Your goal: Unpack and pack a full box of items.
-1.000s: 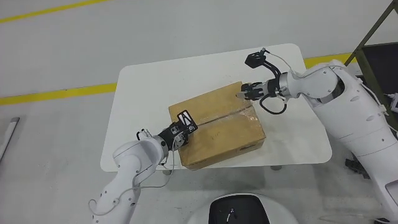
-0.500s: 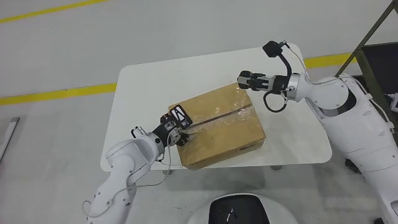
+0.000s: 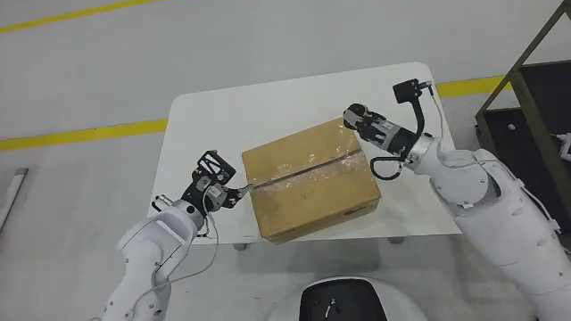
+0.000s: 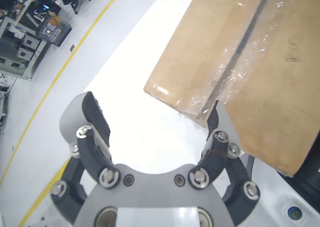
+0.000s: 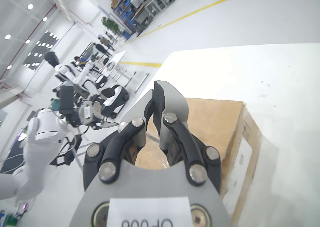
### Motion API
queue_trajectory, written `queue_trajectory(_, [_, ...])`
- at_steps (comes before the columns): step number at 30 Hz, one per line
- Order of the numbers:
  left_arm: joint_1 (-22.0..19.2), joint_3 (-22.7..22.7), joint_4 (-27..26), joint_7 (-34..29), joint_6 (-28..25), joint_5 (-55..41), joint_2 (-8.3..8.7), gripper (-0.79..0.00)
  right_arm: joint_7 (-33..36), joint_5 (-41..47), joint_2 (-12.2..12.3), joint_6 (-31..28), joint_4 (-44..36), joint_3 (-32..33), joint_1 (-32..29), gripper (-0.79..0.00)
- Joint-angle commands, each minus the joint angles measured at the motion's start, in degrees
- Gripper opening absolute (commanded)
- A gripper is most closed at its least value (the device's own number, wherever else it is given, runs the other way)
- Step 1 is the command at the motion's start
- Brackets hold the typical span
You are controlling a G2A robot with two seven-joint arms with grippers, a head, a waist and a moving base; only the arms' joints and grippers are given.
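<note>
You'll see the brown cardboard box (image 3: 310,178) sitting flat near the middle of the table (image 3: 268,116), skewed to its edges. It is closed on top, with clear tape (image 4: 232,67) along the centre seam.

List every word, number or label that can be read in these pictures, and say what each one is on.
Handwritten mark on the top of the cardboard box, left wrist view: a short scrawl, not legible.
Print on the box's pale side panel, right wrist view: too blurred to read.
White label on the base of the right gripper: upside down and cut off by the picture's edge, so it cannot be read in full.
No text can be quoted with confidence.
</note>
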Motion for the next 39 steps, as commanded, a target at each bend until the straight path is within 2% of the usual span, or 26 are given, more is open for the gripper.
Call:
queue_trajectory(1, [1.16, -1.04, -0.66, 0.61, 1.2, 0.65, 0.07, 0.0, -3.65, -0.97, 0.0, 3.05, 0.76, 1.39, -1.01, -0.785])
queue_trajectory(6, [2.63, -1.9, -1.92, 1.8, 3.05, 1.76, 0.13, 0.0, -2.91, -0.36, 0.42, 5.46, 5.89, 5.2, -2.45, -0.785])
queue_trajectory(11, [2.58, -1.15, -2.24, 2.13, 3.19, 2.81, 0.13, 0.0, -1.12, -4.26, 0.55, 4.12, 7.93, 3.96, -5.3, -0.785])
queue_trajectory(16, [2.58, -1.15, -2.24, 2.13, 3.19, 2.81, 0.13, 0.0, -0.21, -7.16, 0.4, 2.56, 7.62, 1.76, -7.58, -0.785])
queue_trajectory(29, [2.58, -1.15, -2.24, 2.13, 3.19, 2.81, 0.13, 0.0, 4.21, -7.14, 0.53, -0.3, 3.34, 1.43, -11.5, -0.785])
queue_trajectory(39, [4.25, -3.01, -2.76, 2.96, 8.68, 5.25, 0.06, 0.0, 9.55, -7.7, 0.96, -5.3, 1.64, 1.75, -12.55, -0.785])
